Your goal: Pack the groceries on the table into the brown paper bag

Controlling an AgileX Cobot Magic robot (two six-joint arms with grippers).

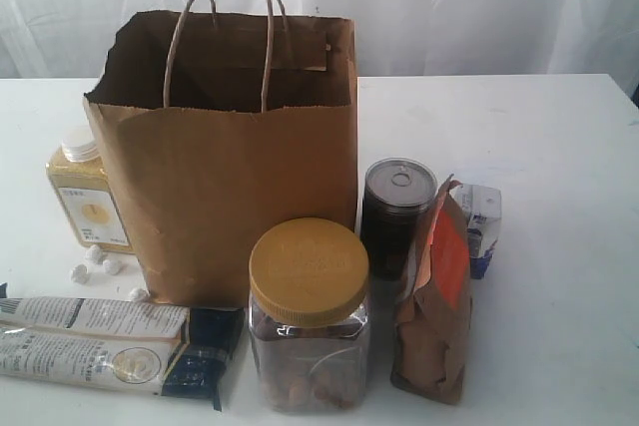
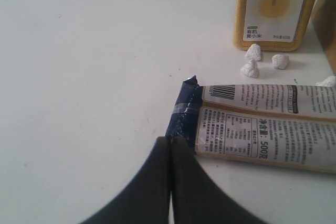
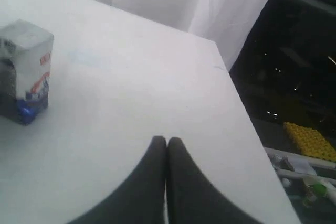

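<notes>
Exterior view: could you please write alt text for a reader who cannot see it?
An open brown paper bag stands on a white table, with a yellow bottle left of it, a twin packet and yellow-lidded jar in front, and a dark can, brown-orange pouch and small carton to the right.

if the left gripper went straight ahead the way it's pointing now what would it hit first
Most likely the dark end of the twin packet, lying just ahead of the shut left gripper. Height above the table is unclear, so it might pass over it.
</notes>
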